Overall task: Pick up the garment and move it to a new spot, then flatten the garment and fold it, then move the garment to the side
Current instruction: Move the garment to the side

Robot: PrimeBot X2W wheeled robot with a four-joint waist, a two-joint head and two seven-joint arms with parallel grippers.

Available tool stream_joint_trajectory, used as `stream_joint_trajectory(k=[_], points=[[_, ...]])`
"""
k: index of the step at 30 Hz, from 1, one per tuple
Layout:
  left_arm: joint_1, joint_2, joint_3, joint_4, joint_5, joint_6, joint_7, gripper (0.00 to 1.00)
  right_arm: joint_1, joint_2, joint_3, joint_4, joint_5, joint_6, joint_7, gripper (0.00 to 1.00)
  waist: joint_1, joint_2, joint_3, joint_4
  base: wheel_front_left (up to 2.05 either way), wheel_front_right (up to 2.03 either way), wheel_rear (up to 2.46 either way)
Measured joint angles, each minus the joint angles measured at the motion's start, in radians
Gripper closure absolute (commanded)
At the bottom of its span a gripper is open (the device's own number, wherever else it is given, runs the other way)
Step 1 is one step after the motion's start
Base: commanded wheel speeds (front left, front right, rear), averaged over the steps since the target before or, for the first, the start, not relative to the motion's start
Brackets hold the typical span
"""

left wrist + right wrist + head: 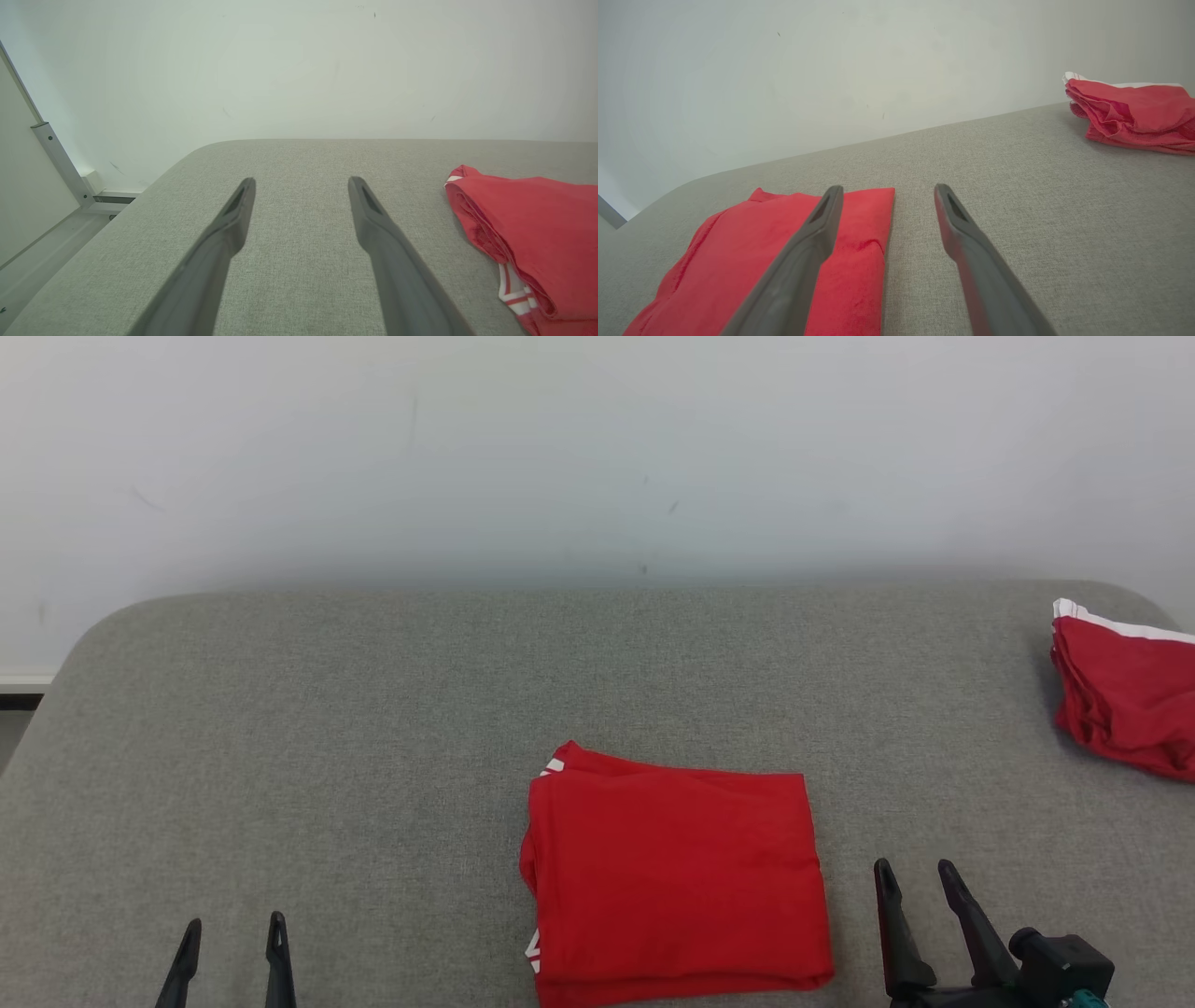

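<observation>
Red folded garment (pixel 677 877) lies on the grey fabric table (pixel 327 709), just left of the right gripper (pixel 915 870), which is nearer; the left gripper (pixel 233 924) is well apart. Both stand spread and empty.

Folded garment (pixel 672 877) lay on tabletop (pixel 327 728), near front edge, slightly right of middle. Left end effector (pixel 233 924) was at front left, over tabletop, well apart from folded garment, fingers pointing toward wall (pixel 597 448). Right end effector (pixel 915 866) was just right of folded garment, beside its front right corner, gap between them. Second garment (pixel 1125 700) lay at far right of tabletop, farther back, well apart from folded garment and both end effectors. Wall stood behind tabletop's rear edge.
</observation>
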Motion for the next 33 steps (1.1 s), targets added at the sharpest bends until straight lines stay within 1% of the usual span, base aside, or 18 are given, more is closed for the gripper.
stream_joint_trajectory(k=[4, 9, 12, 17, 21, 26, 33], points=[[0.000, 0.001, 0.001, 0.000, -0.002, 0.000, 0.000, 0.00, -0.027, -0.010, 0.007, 0.020, 0.002, 0.000, 0.000, 0.00, 0.0000, 0.0001, 0.001, 0.002, 0.00, 0.00, 0.00], [-0.002, 0.000, -0.007, 0.002, -0.003, 0.000, 0.000, 0.00, -0.110, -0.038, 0.040, 0.088, 0.003, 0.000, 0.006, 0.00, 0.0000, 0.0000, 0.001, 0.008, 0.00, 0.00, 0.00], [-0.005, -0.001, -0.012, 0.006, -0.004, 0.000, 0.000, 0.00, -0.152, -0.046, 0.053, 0.117, 0.025, 0.000, 0.025, 0.00, 0.0000, 0.0000, 0.001, 0.013, 0.00, 0.00, 0.00], [-0.029, -0.001, -0.033, 0.018, -0.009, 0.000, 0.000, 0.00, -0.234, -0.071, 0.084, 0.224, 0.056, 0.000, 0.087, 0.00, 0.0001, 0.0001, 0.006, 0.031, 0.00, 0.00, 0.00], [-0.040, -0.003, -0.051, 0.027, -0.013, 0.000, 0.000, 0.00, -0.260, -0.082, 0.098, 0.319, 0.066, 0.000, 0.110, 0.00, 0.0000, 0.0001, 0.010, 0.056, 0.00, 0.00, 0.00], [-0.044, -0.004, -0.069, 0.029, -0.022, 0.000, 0.000, 0.00, -0.293, -0.082, 0.132, 0.431, 0.081, 0.000, 0.116, 0.00, 0.0000, 0.0000, 0.021, 0.084, 0.00, 0.00, 0.00], [-0.057, -0.004, -0.074, 0.030, -0.029, 0.000, 0.000, 0.00, -0.344, -0.079, 0.142, 0.581, 0.089, 0.000, 0.104, 0.00, 0.0000, 0.0000, 0.041, 0.109, 0.00, 0.00, 0.00]])
